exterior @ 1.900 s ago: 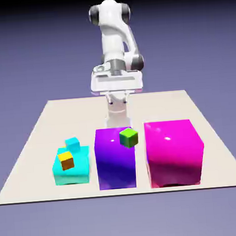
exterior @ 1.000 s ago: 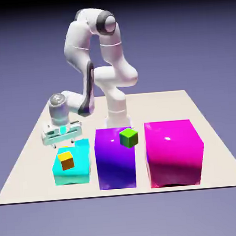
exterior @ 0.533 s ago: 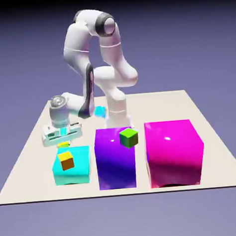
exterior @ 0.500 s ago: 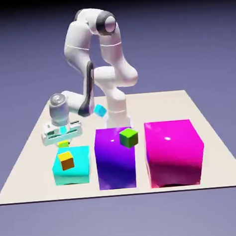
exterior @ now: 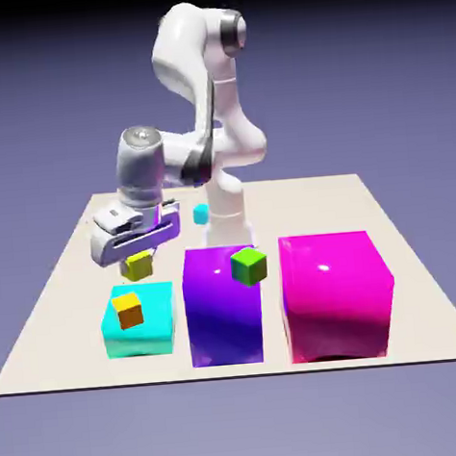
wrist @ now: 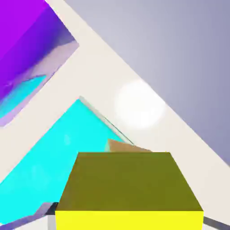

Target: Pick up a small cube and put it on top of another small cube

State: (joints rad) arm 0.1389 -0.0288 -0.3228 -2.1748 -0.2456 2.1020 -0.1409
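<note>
The small yellow cube is clamped in the claw, held in the air above the back edge of the big cyan block, clear of its top. In the hand view the cube fills the bottom of the picture and hides the fingertips. A small orange-faced cube sits on the cyan block's top, toward the surface's near edge. The three big blocks stand in a row along the near edge: cyan toward the exterior view's left, purple block in the middle with a small green cube on it, magenta block on the exterior view's right. Only narrow gaps part them. The surface lies bare behind the row, where a small cyan cube shows near the arm's base. The arm bends down from a high elbow, wrist tilted.
</note>
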